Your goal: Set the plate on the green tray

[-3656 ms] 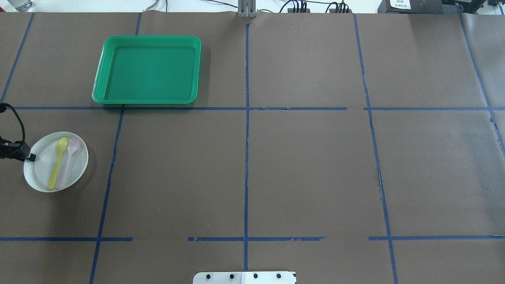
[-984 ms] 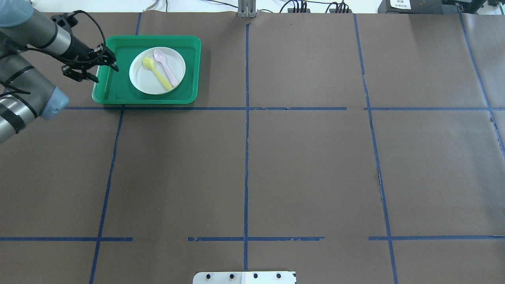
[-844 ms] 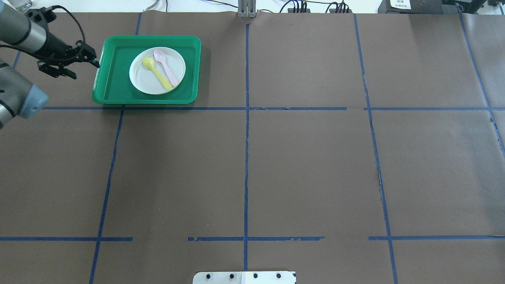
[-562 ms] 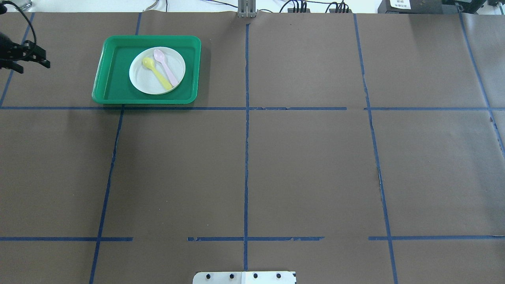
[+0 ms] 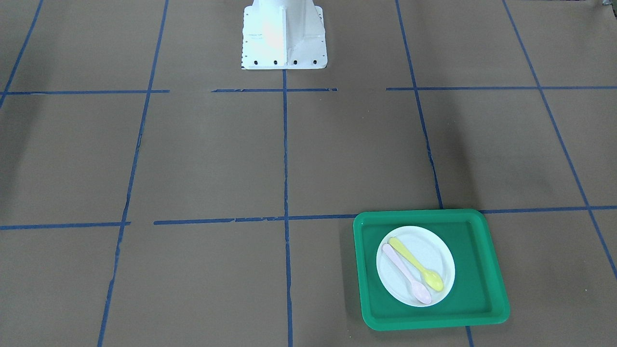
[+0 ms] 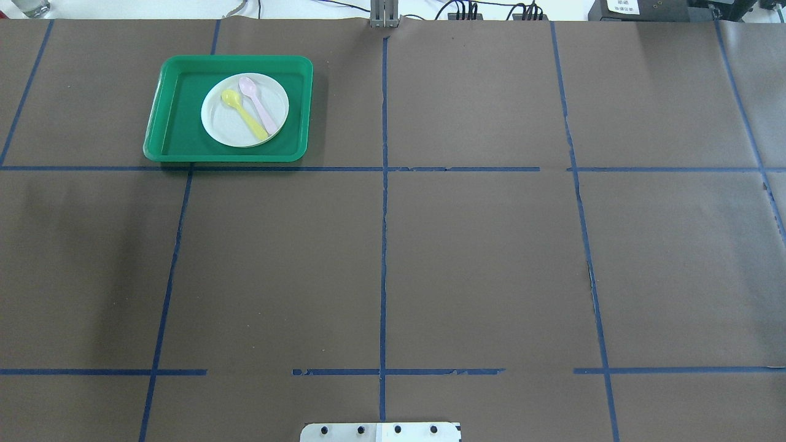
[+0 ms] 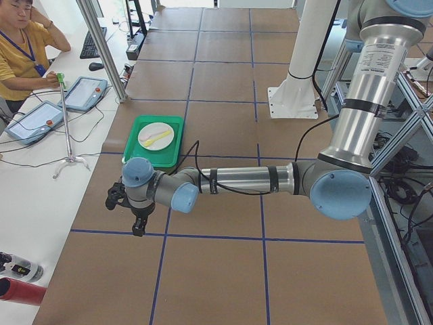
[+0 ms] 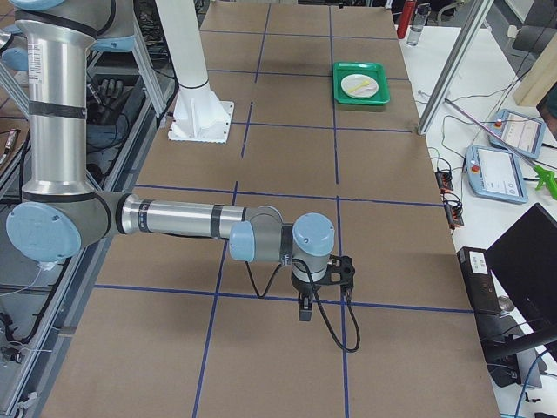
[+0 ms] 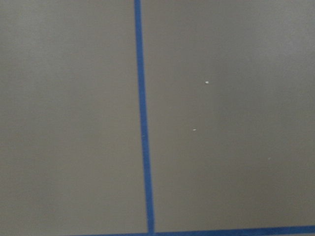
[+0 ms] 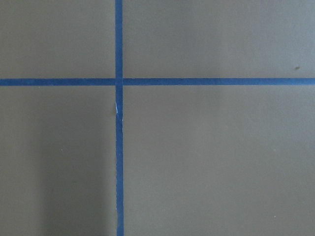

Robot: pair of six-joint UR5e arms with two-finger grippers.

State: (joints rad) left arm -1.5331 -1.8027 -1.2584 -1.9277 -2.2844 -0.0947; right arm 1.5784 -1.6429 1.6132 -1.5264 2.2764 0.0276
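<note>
Two spoons, a yellow spoon [image 6: 245,115] and a pink spoon [image 6: 258,105], lie on the plate [image 6: 222,126], which rests inside the green tray [image 6: 178,126] in the overhead view's upper left. Both the left gripper [image 7: 124,217] and the right gripper [image 8: 323,292] are spread open.

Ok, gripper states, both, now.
Left gripper: open.
Right gripper: open.
</note>
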